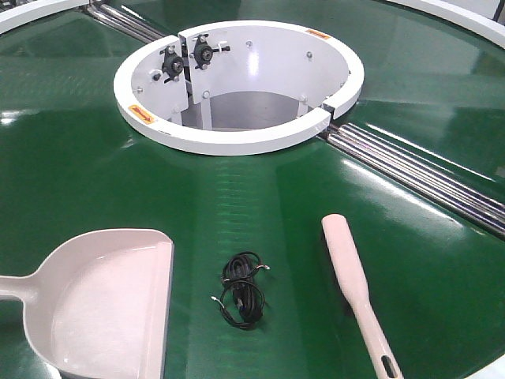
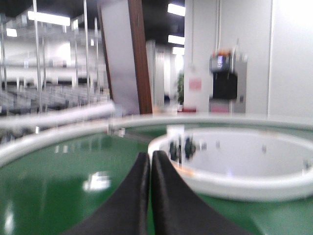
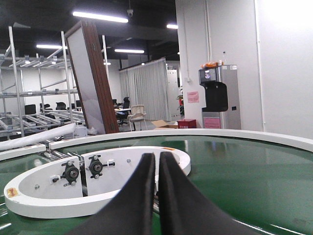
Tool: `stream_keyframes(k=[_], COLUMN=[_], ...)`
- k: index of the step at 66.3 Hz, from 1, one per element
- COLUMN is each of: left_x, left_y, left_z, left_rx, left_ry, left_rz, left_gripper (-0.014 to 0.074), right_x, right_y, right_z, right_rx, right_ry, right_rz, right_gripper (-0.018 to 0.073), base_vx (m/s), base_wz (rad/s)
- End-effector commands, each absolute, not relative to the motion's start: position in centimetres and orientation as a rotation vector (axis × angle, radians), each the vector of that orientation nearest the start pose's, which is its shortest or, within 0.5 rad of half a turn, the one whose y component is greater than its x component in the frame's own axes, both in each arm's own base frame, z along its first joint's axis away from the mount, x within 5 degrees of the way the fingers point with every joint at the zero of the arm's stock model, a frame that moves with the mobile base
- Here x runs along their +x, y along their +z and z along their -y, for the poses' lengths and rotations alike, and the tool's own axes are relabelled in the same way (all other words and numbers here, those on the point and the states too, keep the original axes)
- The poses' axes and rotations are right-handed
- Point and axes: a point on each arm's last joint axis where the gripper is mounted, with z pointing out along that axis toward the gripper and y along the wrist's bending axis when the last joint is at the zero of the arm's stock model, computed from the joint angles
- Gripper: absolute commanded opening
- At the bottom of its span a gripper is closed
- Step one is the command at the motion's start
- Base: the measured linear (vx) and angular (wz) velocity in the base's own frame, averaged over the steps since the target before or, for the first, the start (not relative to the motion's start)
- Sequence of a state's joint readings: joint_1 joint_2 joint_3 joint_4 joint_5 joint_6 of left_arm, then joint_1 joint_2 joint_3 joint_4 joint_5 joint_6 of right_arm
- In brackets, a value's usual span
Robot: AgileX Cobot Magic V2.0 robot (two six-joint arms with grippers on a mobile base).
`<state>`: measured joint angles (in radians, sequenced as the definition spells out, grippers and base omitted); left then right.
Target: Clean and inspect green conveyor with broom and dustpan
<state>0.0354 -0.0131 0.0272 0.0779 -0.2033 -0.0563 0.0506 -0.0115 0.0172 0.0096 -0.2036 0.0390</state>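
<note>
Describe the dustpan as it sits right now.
The dustpan is a wide cream-pink plastic-looking scoop with a raised rim and a straight open lip. It lies flat, hollow up and empty, on the green conveyor, in the front view's lower left. Its handle runs off the left edge; its lip faces a coiled black cable, not touching it. Nothing grips it.

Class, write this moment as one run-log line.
dustpan, broom: on green conveyor, unheld | cable: between them | left tool: shut | right tool: shut

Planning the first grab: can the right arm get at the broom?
Probably yes. The broom lies on the right of the belt, handle at the near edge, nothing on it; the cable lies apart to its left. The right claw is shut and must open first.
</note>
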Motion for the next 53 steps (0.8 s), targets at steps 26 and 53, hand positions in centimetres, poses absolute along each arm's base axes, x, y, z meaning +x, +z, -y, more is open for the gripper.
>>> stream_keyframes(k=[26,53], left_x=[4.1,10.3], left_y=[36.2,39.6], left_z=[0.1,-0.6], left_rx=[0.043,0.008], left_ry=[0.086,0.105], left_rz=[-1.095,-1.436], left_gripper=[-0.0020,0.0325], right_x=[6.5,11.0], right_y=[33.9,35.6], right_z=[-0.3,-0.5], right_rx=[-0.047,-0.034], right_ry=[0.013,0.034], right_rz=[-1.230,-1.332], right_gripper=[-0.0003,0.0259], base_vx=[0.00,0.00], base_wz=[0.00,0.00])
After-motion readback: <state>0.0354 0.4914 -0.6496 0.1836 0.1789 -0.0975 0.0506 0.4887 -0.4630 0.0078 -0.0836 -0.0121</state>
